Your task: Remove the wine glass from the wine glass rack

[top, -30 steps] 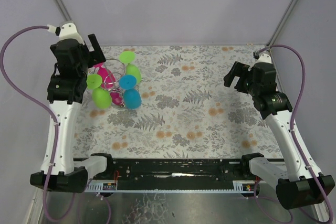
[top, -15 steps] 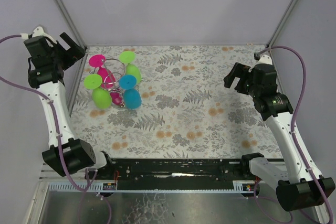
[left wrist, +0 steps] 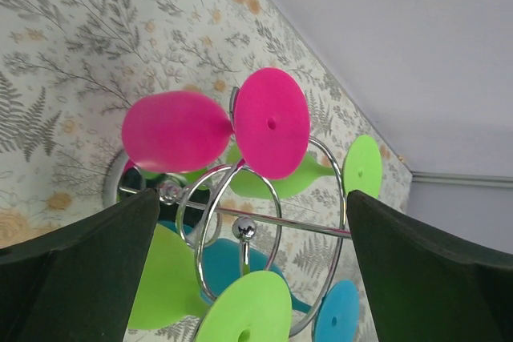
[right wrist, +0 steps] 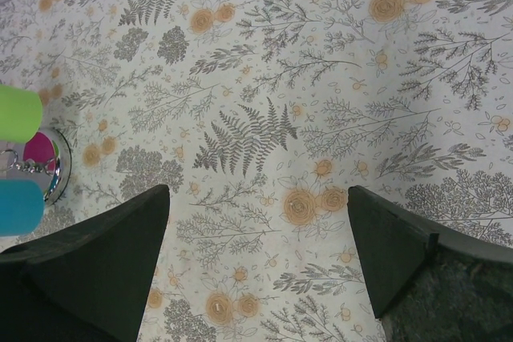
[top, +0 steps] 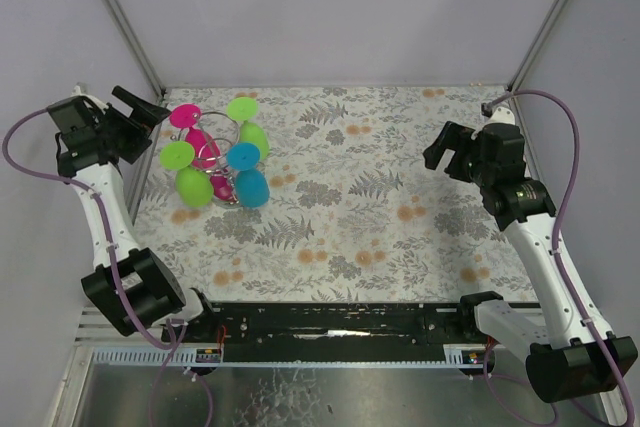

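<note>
- On the floral table point(top: 400, 207), the wine glass rack point(left wrist: 244, 231) stands far left.
- The left gripper point(top: 150, 119) (jaws wide, empty) faces the pink wine glass point(left wrist: 172, 132) hung there; a crooked pull could snag the wire loops and topple the rack.
- The left wall point(top: 50, 37) crowds that arm; open room lies right, where the right gripper point(top: 448, 155) hangs spread, empty.

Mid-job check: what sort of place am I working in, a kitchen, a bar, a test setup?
Probably a robot test cell, not a bar: plain walls and metal corner poles box in a floral-clothed table, and the wine glass rack holds brightly coloured glasses.
</note>
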Available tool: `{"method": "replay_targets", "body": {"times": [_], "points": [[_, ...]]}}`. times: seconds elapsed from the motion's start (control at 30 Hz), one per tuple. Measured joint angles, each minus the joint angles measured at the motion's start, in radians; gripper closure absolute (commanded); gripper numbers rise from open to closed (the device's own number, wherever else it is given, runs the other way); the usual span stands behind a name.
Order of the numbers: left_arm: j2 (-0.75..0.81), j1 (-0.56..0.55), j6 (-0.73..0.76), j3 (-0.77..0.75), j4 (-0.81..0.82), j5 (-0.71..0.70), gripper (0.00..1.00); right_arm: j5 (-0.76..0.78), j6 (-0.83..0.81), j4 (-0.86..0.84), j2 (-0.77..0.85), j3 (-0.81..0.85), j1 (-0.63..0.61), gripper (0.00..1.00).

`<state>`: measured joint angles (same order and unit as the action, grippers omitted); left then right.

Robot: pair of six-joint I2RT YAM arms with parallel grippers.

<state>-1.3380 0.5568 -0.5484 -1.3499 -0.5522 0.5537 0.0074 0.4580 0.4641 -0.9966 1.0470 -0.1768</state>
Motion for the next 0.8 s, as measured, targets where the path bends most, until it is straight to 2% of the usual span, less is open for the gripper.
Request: {"method": "replay_targets", "body": {"times": [0.17,0.4,0.53,0.8], "points": [[-0.007,0.001,-0.066,0.055,0.071,0.058,0.00,-0.013,0.013,-0.007,-0.001,-0.018,0.000,0.01],[-0.019,0.008,-0.160,0.152,0.253,0.110,0.00,-0.028,0.022,-0.008,-0.008,-0.026,0.000,0.01],[-0.036,0.008,-0.227,0.213,0.368,0.145,0.04,-0.027,0.022,-0.013,-0.008,-0.026,0.000,0.01],[-0.097,0.008,-0.282,0.225,0.505,0.171,0.10,-0.027,0.022,-0.013,-0.017,-0.026,0.000,0.01]]}}
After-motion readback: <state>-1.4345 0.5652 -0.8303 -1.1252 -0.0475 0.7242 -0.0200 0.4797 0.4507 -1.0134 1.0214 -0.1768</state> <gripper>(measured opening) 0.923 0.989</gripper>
